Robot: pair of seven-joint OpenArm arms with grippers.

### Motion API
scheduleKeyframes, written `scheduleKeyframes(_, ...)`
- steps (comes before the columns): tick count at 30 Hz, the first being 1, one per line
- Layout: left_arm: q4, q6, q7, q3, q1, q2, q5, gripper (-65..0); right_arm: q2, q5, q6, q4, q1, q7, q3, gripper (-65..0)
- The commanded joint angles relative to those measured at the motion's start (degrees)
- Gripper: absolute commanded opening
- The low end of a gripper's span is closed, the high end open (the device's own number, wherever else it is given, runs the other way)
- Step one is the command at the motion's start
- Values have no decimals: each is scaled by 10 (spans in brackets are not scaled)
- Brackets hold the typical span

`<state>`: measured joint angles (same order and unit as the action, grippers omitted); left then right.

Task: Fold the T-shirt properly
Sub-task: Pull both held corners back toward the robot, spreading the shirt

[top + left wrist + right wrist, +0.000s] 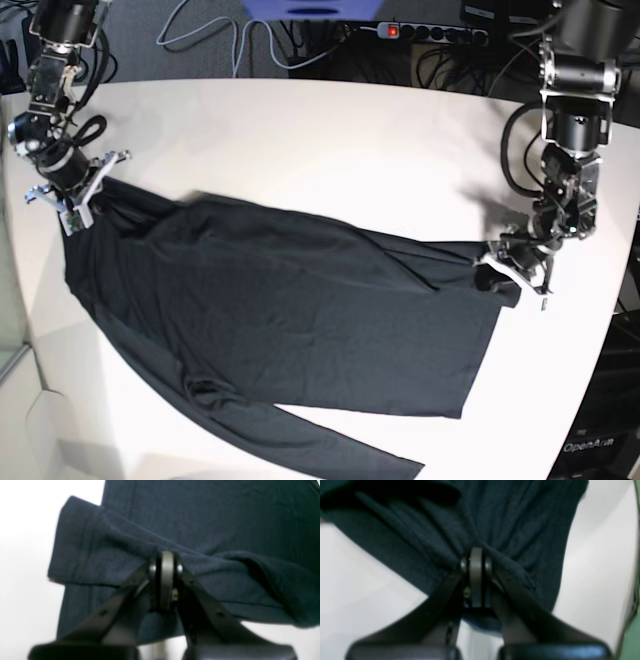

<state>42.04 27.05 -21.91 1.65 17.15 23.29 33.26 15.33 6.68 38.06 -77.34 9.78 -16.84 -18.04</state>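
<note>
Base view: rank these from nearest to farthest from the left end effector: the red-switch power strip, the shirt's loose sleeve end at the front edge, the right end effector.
1. Loose sleeve end, front of the table, below the left end effector.
2. Power strip, behind the table.
3. Right end effector, at the far side, gripping the T-shirt.

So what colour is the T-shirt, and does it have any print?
The T-shirt is plain black, no print; best seen in the base view.

Robotics lab: white table (330,130), cable tangle (215,35) behind, power strip (430,32) (red switch lit).
</note>
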Motion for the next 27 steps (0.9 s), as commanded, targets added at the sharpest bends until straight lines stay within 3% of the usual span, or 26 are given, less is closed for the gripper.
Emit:
scheduleKeyframes(1, -18, -13, -89, 6, -20, 10, -55, -624, 1, 56, 19, 8, 27, -94, 1, -644)
scheduleKeyframes(5, -12, 1, -123, 5, -39, 16, -55, -624, 1, 55, 19, 6, 49, -91, -3, -644)
scheduleKeyframes(18, 64, 2, -129, 2, -154, 44, -52, -624, -15, 54, 19, 5, 110, -48, -4, -649)
scheduleKeyframes(27, 140, 2, -129, -71, -267, 45, -55, -624, -32, 55, 19, 5, 152, 9, -33, -649)
